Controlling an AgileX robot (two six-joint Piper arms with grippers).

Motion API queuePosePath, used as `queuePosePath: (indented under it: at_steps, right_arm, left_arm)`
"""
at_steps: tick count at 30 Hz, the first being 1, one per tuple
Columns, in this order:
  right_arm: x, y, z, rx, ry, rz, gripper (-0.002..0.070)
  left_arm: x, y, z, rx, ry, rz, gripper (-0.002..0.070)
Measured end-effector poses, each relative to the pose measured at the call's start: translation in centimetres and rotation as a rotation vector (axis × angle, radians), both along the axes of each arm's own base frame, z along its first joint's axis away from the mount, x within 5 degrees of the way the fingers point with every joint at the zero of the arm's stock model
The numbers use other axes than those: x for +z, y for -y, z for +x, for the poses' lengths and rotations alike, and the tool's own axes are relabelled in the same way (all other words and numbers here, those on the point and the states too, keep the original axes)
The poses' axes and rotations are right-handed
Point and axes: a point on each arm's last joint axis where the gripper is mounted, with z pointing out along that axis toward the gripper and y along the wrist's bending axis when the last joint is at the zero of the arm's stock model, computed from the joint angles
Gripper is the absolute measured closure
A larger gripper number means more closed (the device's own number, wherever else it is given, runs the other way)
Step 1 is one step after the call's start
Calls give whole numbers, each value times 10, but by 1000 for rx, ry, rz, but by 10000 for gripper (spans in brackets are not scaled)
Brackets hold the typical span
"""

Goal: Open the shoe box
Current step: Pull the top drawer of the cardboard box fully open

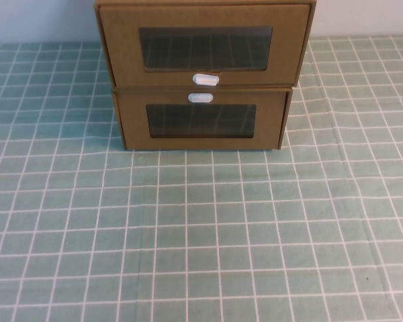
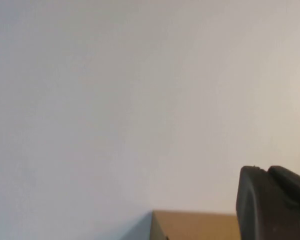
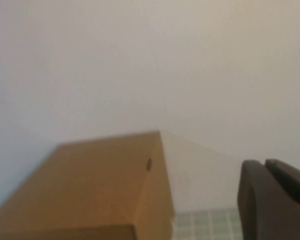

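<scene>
Right gripper (image 3: 271, 200), jaws shut, and left gripper (image 2: 270, 202), state untellable, both at 6 o'clock of shoe box (image 1: 242, 77), whose white pull (image 1: 200, 98) faces them.

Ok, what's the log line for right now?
upper shoe box: shut | lower shoe box: shut | left hand: raised, outside high view | right hand: raised, shut, outside high view
</scene>
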Motion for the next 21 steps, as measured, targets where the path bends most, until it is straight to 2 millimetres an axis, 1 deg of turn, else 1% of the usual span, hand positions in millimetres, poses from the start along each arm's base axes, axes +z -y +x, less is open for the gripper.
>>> queuePosePath:
  at_steps: [2,4,8,10,12,13,16,18,21]
  right_arm:
    - [-9,-2,26,-9,-81,-88,689]
    - [-19,-6,51,-5,-144,-138,689]
    - [-43,-18,99,64,-284,-79,689]
    - [-55,-25,118,107,-348,-55,689]
    - [-71,-36,137,178,-403,-123,689]
    - [-77,-42,143,223,-415,-180,689]
    - [-98,-71,162,395,-422,-382,689]
    - [-111,-95,167,520,-400,-512,689]
    - [-128,-131,167,671,-385,-653,689]
  left_arm:
    - [-4,4,24,-2,-76,15,680]
    - [-11,8,47,-5,-137,18,680]
    - [-25,15,85,-35,-247,-31,680]
    - [-35,19,106,-49,-313,-55,680]
    - [-45,23,127,-51,-378,-39,680]
    - [-49,24,136,-51,-406,-19,680]
    - [-56,35,164,-79,-489,70,680]
    - [-58,48,185,-116,-533,163,680]
    - [-52,67,213,-194,-559,270,680]
